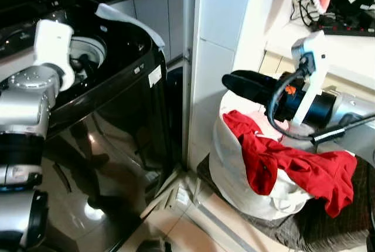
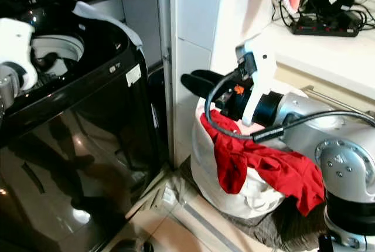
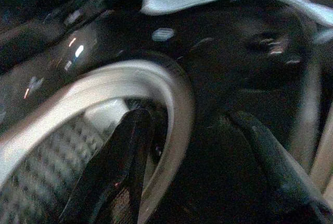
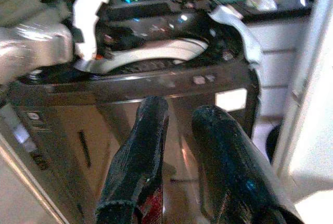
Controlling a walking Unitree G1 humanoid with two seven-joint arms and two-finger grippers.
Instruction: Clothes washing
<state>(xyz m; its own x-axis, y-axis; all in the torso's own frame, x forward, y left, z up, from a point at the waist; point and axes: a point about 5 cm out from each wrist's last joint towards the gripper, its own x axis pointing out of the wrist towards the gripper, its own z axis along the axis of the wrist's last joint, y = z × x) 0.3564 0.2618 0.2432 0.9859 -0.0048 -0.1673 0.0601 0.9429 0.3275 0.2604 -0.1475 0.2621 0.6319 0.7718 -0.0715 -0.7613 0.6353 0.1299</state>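
A red garment [image 1: 281,161] is being shown draped over the rim of a white laundry bag [image 1: 234,164] at the lower right of the frame, one end hanging down the bag's outer side. A black top-loading washing machine [image 1: 117,117] is occupying the left half, its lid up and its pale drum ring [image 3: 171,94] exposed. The right gripper [image 1: 249,85] is being held just above the bag, fingers slightly parted and holding nothing. The left gripper [image 3: 187,151] is being held over the drum opening, fingers spread wide, empty.
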